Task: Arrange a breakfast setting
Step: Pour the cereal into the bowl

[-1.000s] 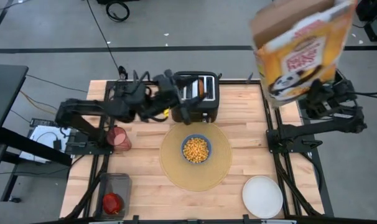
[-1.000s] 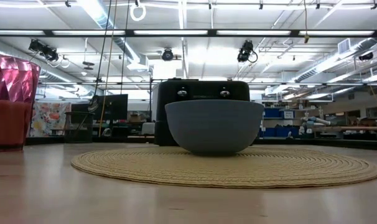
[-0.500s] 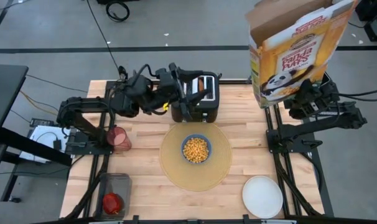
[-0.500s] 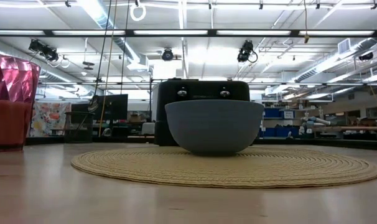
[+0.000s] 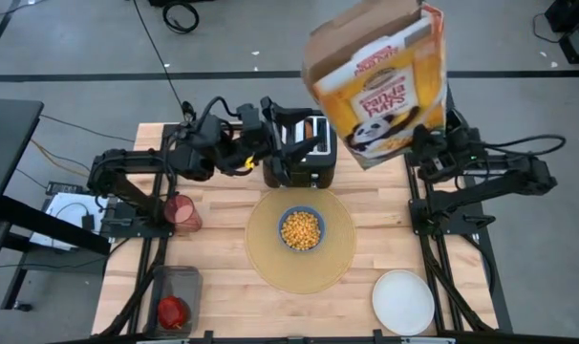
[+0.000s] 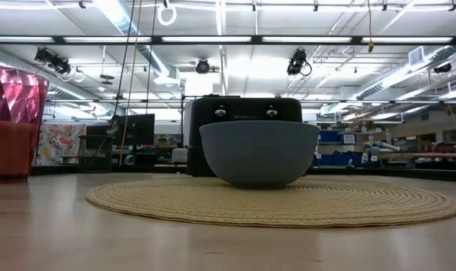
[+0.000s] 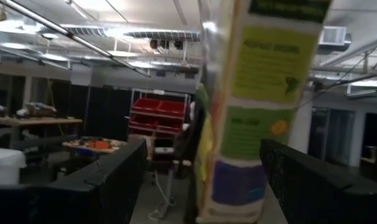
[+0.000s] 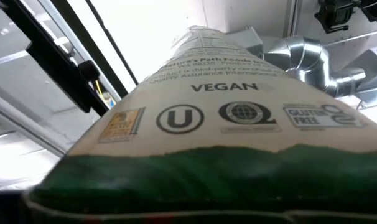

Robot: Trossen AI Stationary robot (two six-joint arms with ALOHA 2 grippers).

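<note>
One cereal box (image 5: 380,81), light, crushable card, clamped low by right gripper (image 5: 431,153) above table's (image 5: 223,258) far edge. Left gripper (image 5: 270,143) spread empty at toaster (image 5: 304,148). Blue bowl (image 5: 301,229) on placemat (image 5: 270,268), mid-table.

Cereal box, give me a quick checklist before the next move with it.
1. Cereal box held by right gripper: ok.
2. Box flaps open: ok.
3. Small blue bowl centred on placemat, already holds cereal: ok.
4. Box directly over bowl: not ok, it hangs high to the right of the toaster.
5. Left gripper open at the toaster, near the box's path: cannot tell if clear.
6. White plate out of the way: ok.
</note>
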